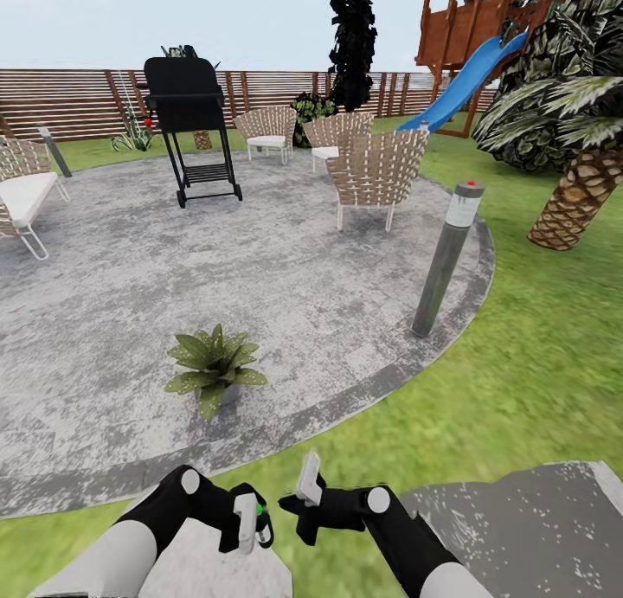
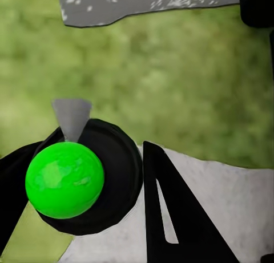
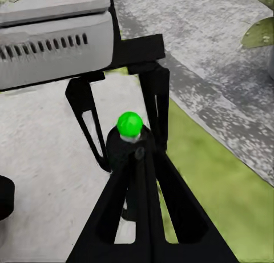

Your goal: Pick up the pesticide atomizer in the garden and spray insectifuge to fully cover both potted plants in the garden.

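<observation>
The left hand (image 1: 249,522) grips the pesticide atomizer (image 1: 258,513) (green spot on top) low over the lawn (image 1: 536,382). The right hand (image 1: 305,498) looks clenched, seemingly empty. One potted plant (image 1: 214,369) sits on the paved patch (image 1: 285,278).

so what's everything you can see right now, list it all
pesticide atomizer: 1, dark body with a green top, between the left fingers
potted plant: 1, green, on the near part of the paved patch
paved patch: 1, grey, round, ahead
lawn: green, around the patch
stepping stones: 2, grey, under the arms
bollard lights: 2, grey, at the right and far left edges of the patch
grill: 1, black, far side of the patch
chairs: 4, woven tan, far and left side of the patch
palm: 1, on the lawn at right
playset: 1, brown with a blue slide, far right
fence: brown, slatted, at the back
left fingers: closed on the atomizer
right fingers: together, next to the atomizer
</observation>
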Available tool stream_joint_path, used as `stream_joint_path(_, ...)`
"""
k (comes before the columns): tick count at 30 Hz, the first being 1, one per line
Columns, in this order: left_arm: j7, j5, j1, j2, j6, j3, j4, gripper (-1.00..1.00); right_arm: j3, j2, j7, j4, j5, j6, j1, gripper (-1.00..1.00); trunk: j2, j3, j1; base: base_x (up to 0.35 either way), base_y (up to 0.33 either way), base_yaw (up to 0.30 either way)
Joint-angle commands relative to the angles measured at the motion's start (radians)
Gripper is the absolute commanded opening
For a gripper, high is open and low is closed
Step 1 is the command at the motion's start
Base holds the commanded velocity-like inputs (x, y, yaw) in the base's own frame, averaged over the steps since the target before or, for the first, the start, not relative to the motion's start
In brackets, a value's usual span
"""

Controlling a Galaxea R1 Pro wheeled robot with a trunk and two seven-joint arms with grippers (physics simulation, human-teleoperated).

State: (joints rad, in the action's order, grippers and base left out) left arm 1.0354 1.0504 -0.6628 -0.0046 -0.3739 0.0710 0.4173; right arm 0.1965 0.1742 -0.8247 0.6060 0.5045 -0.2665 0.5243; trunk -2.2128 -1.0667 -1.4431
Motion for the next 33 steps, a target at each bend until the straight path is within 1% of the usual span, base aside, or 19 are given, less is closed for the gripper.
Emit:
stream_joint_path(1, 0.005, 0.006, -0.002, -0.002, -0.004, 0.007, 0.001, -1.0, -0.002, 0.0, 0.0, -0.014, 0.009, -0.006, 0.0, -1.0, 0.0, -0.001, 0.0, 0.0, 0.0, 0.0)
stream_joint_path(4, 0.009, 0.006, -0.004, -0.004, -0.002, 0.008, 0.001, -1.0, -0.002, 0.0, 0.009, -0.03, 0.009, -0.006, 0.0, -1.0, 0.0, -0.001, 0.0, 0.0, 0.0, 0.0)
stream_joint_path(7, 0.035, 0.006, -0.005, -0.007, -0.001, 0.009, 0.002, -1.0, -0.003, 0.0, 0.011, -0.032, 0.01, -0.007, 0.0, -1.0, 0.0, -0.001, 0.0, 0.0, 0.0, 0.0)
stream_joint_path(15, 0.051, 0.008, -0.003, -0.033, -0.005, 0.004, 0.001, -1.0, -0.004, 0.0, 0.012, -0.032, 0.011, -0.008, 0.0, -1.0, 0.0, -0.001, 0.0, 0.0, 0.0, 0.0)
stream_joint_path(18, 0.087, 0.008, -0.004, -0.039, -0.003, 0.0, 0.001, -1.0, -0.003, 0.0, 0.022, -0.033, 0.011, -0.007, 0.0, -1.0, 0.0, -0.001, 0.0, 0.0, 0.0, 0.0)
stream_joint_path(20, 0.101, 0.007, -0.004, -0.043, -0.002, 0.0, 0.002, -1.0, -0.003, 0.0, 0.032, -0.034, 0.011, -0.008, 0.0, -1.0, 0.0, -0.001, 0.0, 0.0, 0.0, 0.0)
stream_joint_path(29, 0.107, 0.005, -0.007, -0.043, 0.002, 0.005, 0.004, -1.0, -0.002, 0.0, 0.038, -0.033, 0.011, -0.008, 0.0, -1.0, 0.0, -0.001, 0.0, 0.0, 0.0, 0.0)
stream_joint_path(33, 0.109, 0.005, -0.006, -0.044, 0.005, 0.007, 0.028, -1.0, -0.002, 0.0, 0.038, -0.033, 0.011, -0.008, 0.0, -1.0, 0.0, -0.001, 0.0, 0.0, 0.0, 0.0)
